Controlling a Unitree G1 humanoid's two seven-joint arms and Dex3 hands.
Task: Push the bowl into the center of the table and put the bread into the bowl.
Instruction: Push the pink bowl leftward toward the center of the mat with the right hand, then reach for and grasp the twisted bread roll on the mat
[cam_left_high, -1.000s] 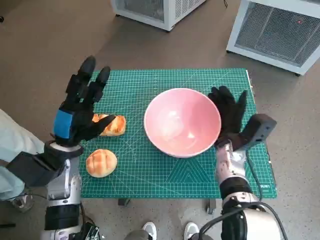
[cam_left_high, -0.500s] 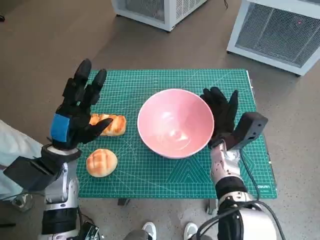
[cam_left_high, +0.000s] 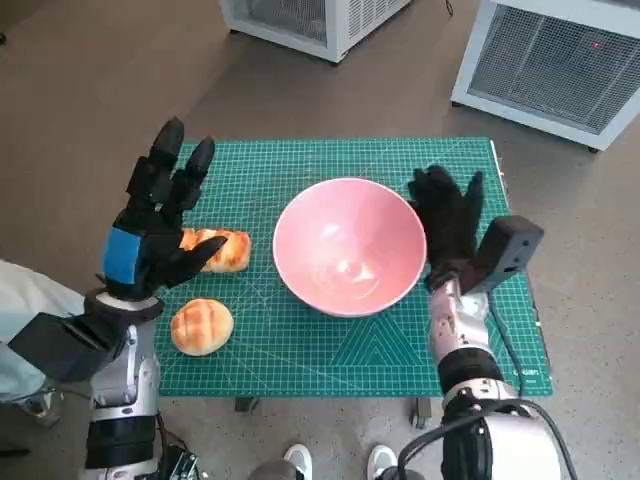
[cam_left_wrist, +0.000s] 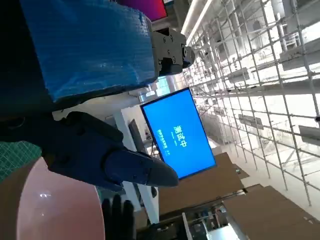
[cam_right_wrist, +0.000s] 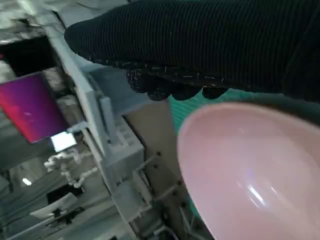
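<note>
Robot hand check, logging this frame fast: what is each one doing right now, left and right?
Left robot hand: open, fingers spread, holding nothing, raised above the bread.
Right robot hand: open, fingers spread, holding nothing, beside the bowl.

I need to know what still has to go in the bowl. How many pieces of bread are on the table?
2. A long roll lies left of the pink bowl, partly behind the left hand. A round bun sits nearer the front edge. Neither is in the bowl.
</note>
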